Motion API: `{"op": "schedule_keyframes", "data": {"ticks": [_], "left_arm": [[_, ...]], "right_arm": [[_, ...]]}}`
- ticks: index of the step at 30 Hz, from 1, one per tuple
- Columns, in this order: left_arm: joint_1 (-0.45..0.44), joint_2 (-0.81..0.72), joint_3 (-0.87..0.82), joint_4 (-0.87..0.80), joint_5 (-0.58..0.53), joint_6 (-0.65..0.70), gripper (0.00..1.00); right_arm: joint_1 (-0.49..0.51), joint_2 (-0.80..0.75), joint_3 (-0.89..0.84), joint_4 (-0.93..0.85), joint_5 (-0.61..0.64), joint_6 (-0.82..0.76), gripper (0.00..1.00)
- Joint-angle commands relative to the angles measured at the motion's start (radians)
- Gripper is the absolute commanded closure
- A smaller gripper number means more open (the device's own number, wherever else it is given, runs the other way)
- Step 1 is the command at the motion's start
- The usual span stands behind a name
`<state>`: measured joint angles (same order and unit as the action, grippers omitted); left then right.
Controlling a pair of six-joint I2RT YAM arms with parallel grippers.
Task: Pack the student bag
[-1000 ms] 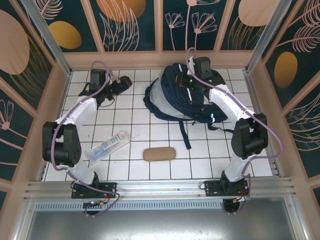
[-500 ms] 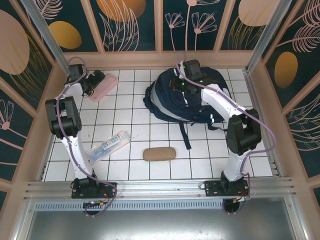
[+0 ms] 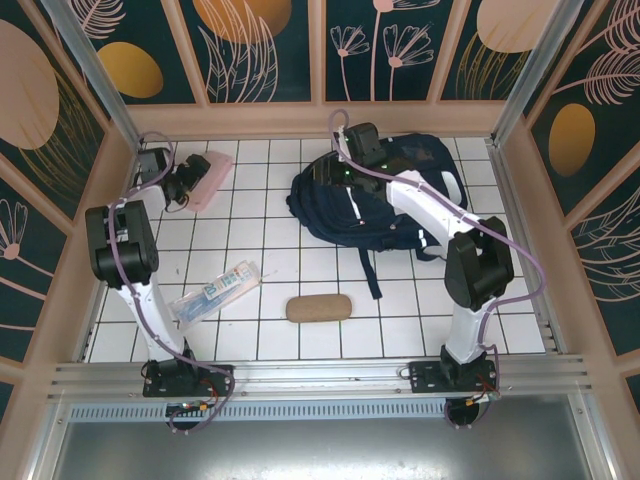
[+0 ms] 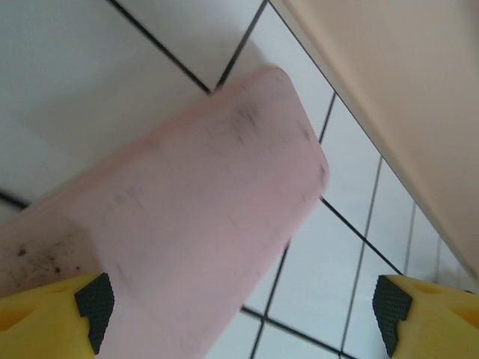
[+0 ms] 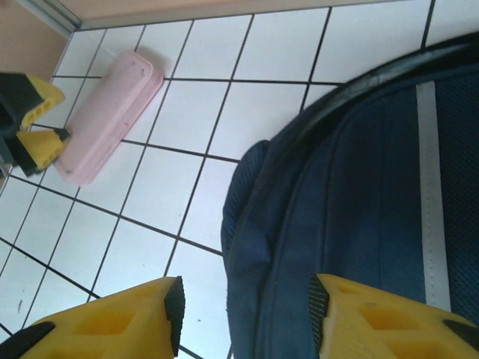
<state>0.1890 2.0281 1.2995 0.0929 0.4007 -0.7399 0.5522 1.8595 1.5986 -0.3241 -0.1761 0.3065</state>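
Note:
The student bag (image 3: 385,205), a large navy backpack with white stripes, lies at the back right of the tiled floor and appears again, close up, as the student bag (image 5: 367,202). My right gripper (image 3: 352,160) hovers over its upper left edge. This right gripper (image 5: 245,314) is open, its jaws spanning the bag's zipped rim and bare tile. A pink case (image 3: 208,176) lies in the back left corner. My left gripper (image 3: 184,186) is moving beside it. The left gripper (image 4: 241,314) is open, with the pink case (image 4: 194,224) reaching in beside the left finger.
A tan oblong pouch (image 3: 318,308) lies at mid-front. A clear plastic packet (image 3: 215,289) with blue contents lies at front left. The bag's dark straps (image 3: 368,262) trail toward the front. Wooden walls close in on the left, back and right.
The left arm swung from mid-back into the far left corner, uncovering the pink case, and is still moving beside it. The right gripper slid left across the bag's top to its left edge.

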Motion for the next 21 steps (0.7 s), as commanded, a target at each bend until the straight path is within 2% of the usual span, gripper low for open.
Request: {"op": "schedule_keyframes", "data": {"ticks": [1, 8, 12, 17, 21], "left_arm": [[-0.028, -0.045, -0.201, 0.003, 0.081, -0.156, 0.08], [-0.216, -0.193, -0.456, 0.164, 0.074, -0.338, 0.08], [-0.255, -0.294, -0.555, 0.235, 0.045, -0.421, 0.08], [-0.256, -0.421, -0.5, 0.052, -0.017, -0.312, 0.05], [-0.247, -0.5, -0.481, -0.067, -0.109, -0.256, 0.04]], "right_arm": [[0.033, 0.022, 0.038, 0.055, -0.002, 0.024, 0.5], [0.08, 0.115, 0.081, 0.098, -0.059, 0.077, 0.5], [0.112, 0.171, 0.1, 0.129, -0.09, 0.109, 0.52], [0.158, 0.265, 0.164, 0.141, -0.12, 0.105, 0.54], [0.178, 0.357, 0.236, 0.163, -0.186, 0.093, 0.55]]}}
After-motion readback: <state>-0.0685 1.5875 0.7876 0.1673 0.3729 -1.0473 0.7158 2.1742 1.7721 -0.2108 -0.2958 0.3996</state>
